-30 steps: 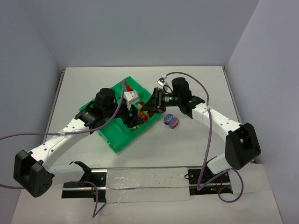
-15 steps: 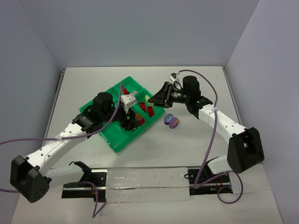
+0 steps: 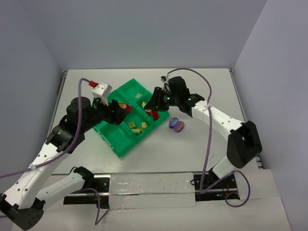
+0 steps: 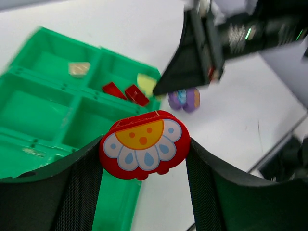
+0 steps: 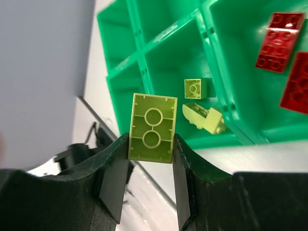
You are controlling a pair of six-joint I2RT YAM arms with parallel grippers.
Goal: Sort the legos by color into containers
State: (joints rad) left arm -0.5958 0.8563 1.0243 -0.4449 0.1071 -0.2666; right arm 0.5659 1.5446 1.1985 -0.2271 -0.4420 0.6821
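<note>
Your left gripper clamps a red flower-printed lego, elbow bent, wrist pointing right. Your right gripper pinches a yellow-green lego, arm stretched leftward, facing the left gripper.

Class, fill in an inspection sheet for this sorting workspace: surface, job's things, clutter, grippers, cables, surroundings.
Surface: white table, purple legos loose on it beside the green tray.
Job's things: red bricks in one compartment, yellow-green pieces in another.
Clutter: nothing seen.
Grippers: left gripper shut on a red flower-print piece; right gripper shut on a yellow-green brick.
Cables: purple cables run along both arms.
Surroundings: pale walls; metal rail at near edge.
</note>
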